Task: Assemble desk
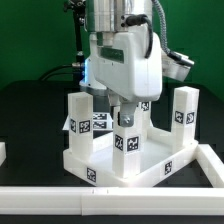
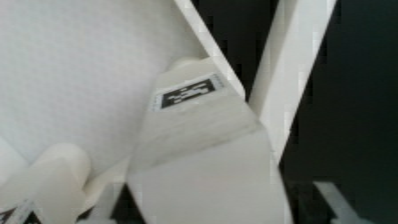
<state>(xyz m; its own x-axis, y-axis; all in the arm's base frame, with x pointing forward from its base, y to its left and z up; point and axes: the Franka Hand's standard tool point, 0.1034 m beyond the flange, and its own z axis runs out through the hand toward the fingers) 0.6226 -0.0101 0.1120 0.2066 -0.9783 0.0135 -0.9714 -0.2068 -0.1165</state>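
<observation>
Desk point(image 1: 140, 172) near the middle of the dark table point(image 1: 30, 110), slab flat on the surface, blocky legs standing upright from its corners. Tagged leg at the exterior view's left point(image 1: 80, 108), upright, with black-and-white squares on its lower faces. Tagged leg at the exterior view's right point(image 1: 183, 105), upright, well apart from the first. Third leg point(image 1: 125, 140) in the middle of that view, nearer the camera, tag facing forward, standing directly beneath the tool. Further tagged surfaces visible between the left and middle legs, partly hidden by the arm, not possible to attribute with certainty. Gripper point(image 1: 123, 108) pointing straight down, fingertips just below the top of the middle leg; contact not confirmable from the exterior view. Jaws partly open and opening; any hold on the leg: cannot be told, fingers masked by the white wrist housing point(image 1: 125, 60) in one view and indistinct in the other. Wrist view: white leg body point(image 2: 196, 150) filling the lower middle of the picture, tilted across it, with a small dark tag point(image 2: 187, 93) on its end face; white slab edges alongside, dark table behind. Long white border rail point(image 1: 110, 200) just beyond the slab on the camera side, running across the exterior view and turning up along its right edge.
</observation>
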